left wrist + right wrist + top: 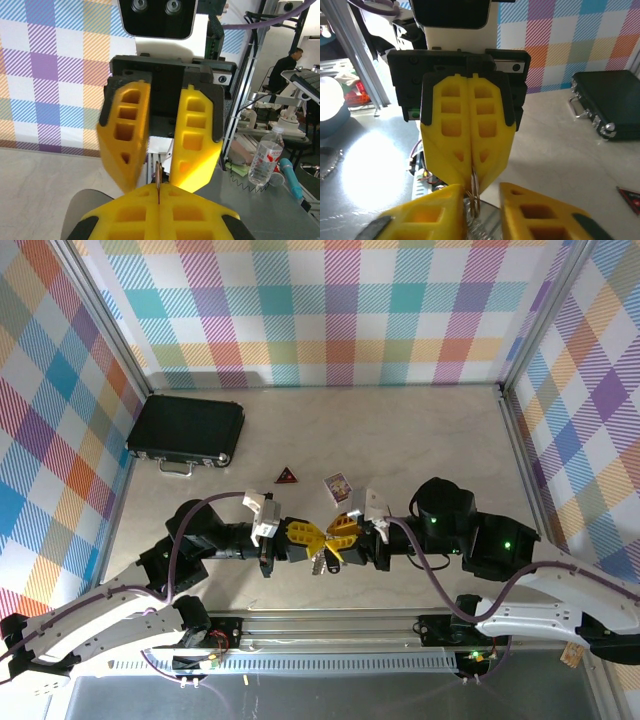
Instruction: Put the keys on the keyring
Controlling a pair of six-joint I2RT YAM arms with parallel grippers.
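Left gripper [471,179] has its yellow fingers pressed together and clamped on the keyring [473,194], whose thin silvery wire comes out of the closed tips. In the left wrist view the same wire shows as a narrow metal sliver in the seam between the two shut pads. The right gripper [481,201] faces it tip to tip, its jaws standing apart with the wire loop in the gap between them, closer to one finger than the other. Whether either finger touches the wire cannot be told.

From above, the two grippers meet at the near middle of the table [420,440], the left arm reaching in from the left and the right arm from the right. Just on the near side of the fingertips hangs a small dark and silvery cluster, seemingly the key [319,563], though it is too small to tell key from ring there.

Farther back lie a small purple card [338,486], just beyond the right gripper, and a red-and-black triangle [288,476] a little to its left. A black case [187,429] sits at the far left of the table, well apart from the grippers.
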